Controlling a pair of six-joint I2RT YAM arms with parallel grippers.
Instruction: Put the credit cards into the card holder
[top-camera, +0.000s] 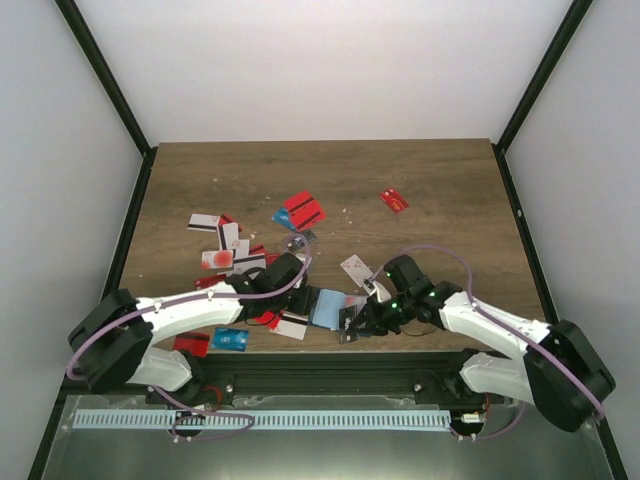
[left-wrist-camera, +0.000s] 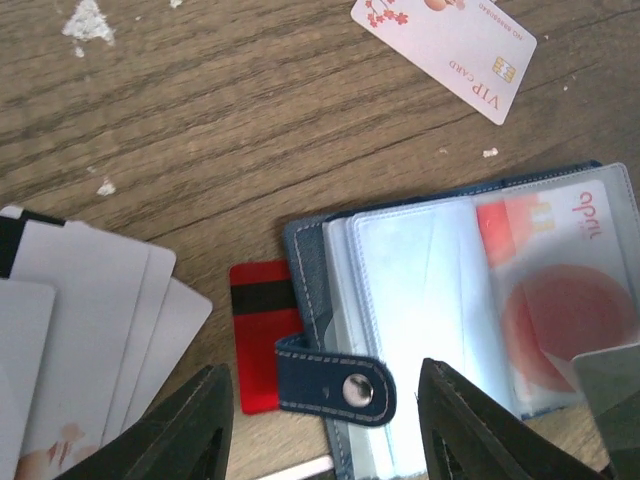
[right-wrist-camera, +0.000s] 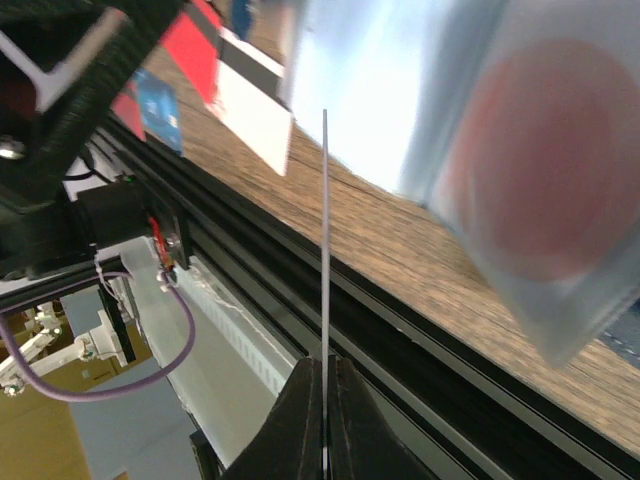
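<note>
The card holder (top-camera: 325, 305) (left-wrist-camera: 420, 300) lies open near the table's front edge, with its clear sleeves (right-wrist-camera: 370, 90) up and its navy tab clasp (left-wrist-camera: 340, 385) folded over them. One sleeve holds a white card with a red disc (left-wrist-camera: 560, 300) (right-wrist-camera: 540, 170). My left gripper (left-wrist-camera: 325, 430) (top-camera: 290, 283) hovers open, its fingers on either side of the clasp without touching it. My right gripper (right-wrist-camera: 324, 370) (top-camera: 362, 318) is shut on a thin credit card (right-wrist-camera: 324, 240), seen edge-on above the right part of the holder. A red striped card (left-wrist-camera: 258, 330) sticks out from under the holder.
Loose credit cards lie around: a white VIP card (left-wrist-camera: 445, 45) (top-camera: 355, 268), a fan of white cards (left-wrist-camera: 80, 330), red ones (top-camera: 303, 210) (top-camera: 394, 200), white ones (top-camera: 225, 240), and a blue one (top-camera: 230, 340). The black frame rail (right-wrist-camera: 400, 330) runs along the table's front edge.
</note>
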